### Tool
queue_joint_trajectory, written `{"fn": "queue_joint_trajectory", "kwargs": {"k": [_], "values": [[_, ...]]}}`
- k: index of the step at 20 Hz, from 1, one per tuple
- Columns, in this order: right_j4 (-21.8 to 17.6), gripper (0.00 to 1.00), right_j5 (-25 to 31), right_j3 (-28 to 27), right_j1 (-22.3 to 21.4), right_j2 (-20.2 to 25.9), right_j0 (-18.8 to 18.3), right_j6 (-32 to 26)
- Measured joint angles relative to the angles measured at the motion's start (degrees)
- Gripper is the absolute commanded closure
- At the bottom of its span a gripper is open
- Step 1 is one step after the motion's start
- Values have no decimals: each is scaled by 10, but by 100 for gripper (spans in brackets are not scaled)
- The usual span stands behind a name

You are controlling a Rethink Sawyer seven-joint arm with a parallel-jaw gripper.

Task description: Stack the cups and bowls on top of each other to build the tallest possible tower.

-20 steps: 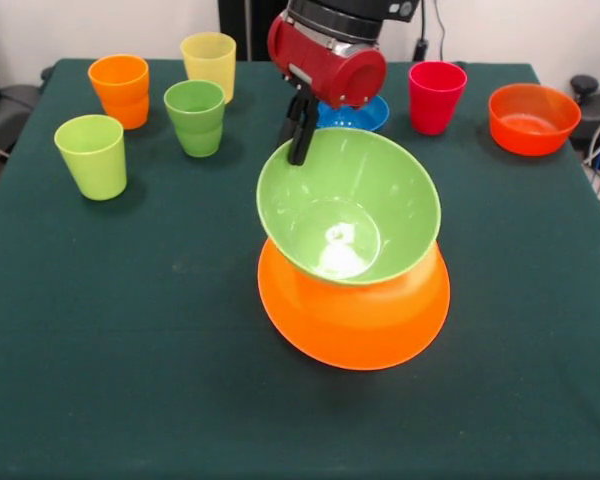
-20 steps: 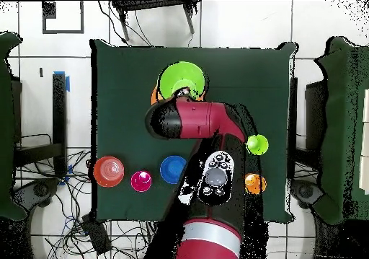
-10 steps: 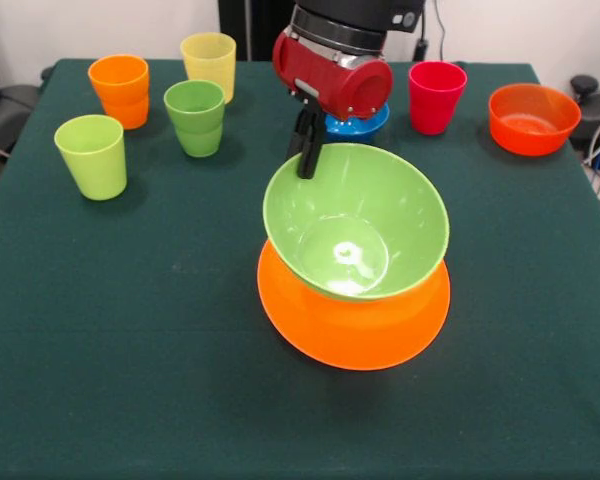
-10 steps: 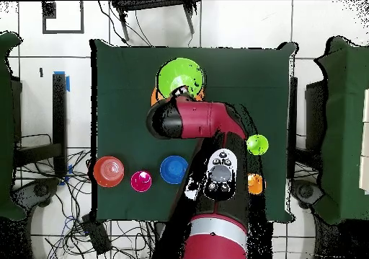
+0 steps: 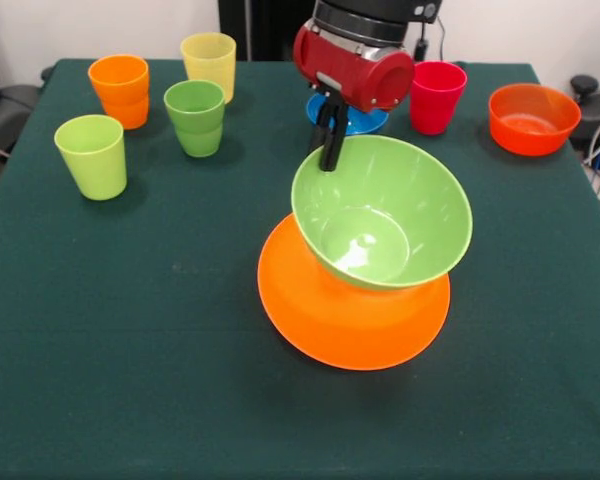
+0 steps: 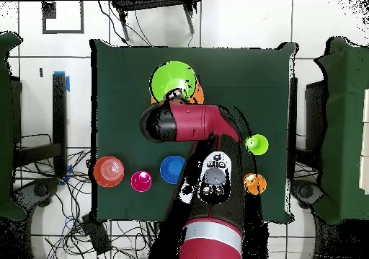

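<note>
Two big bowls make up the tower so far: the large light green bowl [image 5: 382, 212] sits tilted over the very large orange bowl [image 5: 352, 300], shifted toward that bowl's far right side, its open mouth leaning toward the camera. Both are smooth and glossy, with light glinting in the green bowl's flat bottom. The gripper [image 5: 329, 155] has its dark fingers clamped on the green bowl's far rim, one inside and one outside as far as can be seen, with the red wrist housing just above.

Around them, the cups stand upright and apart on the far left of the table [image 5: 130, 350]: an orange cup [image 5: 120, 90], a pale yellow cup [image 5: 209, 64], a green cup [image 5: 195, 117] and a lime green cup [image 5: 91, 156]. A red-pink cup [image 5: 436, 96] and a small red-orange bowl [image 5: 533, 118] stand at the far right, and a small blue bowl [image 5: 365, 119] lies partly hidden behind the wrist.

A dark green cloth covers the table. From overhead, pale floor tiles and loose cables [image 6: 79, 220] surround it.
</note>
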Motion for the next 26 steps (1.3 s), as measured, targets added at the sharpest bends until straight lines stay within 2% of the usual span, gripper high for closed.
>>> {"fn": "queue_joint_trajectory", "kwargs": {"k": [8,9,26], "values": [[0,100,0,6,-1,0,4,0],[0,0,0,6,0,0,4,0],[-2,0,0,8,0,0,5,0]]}}
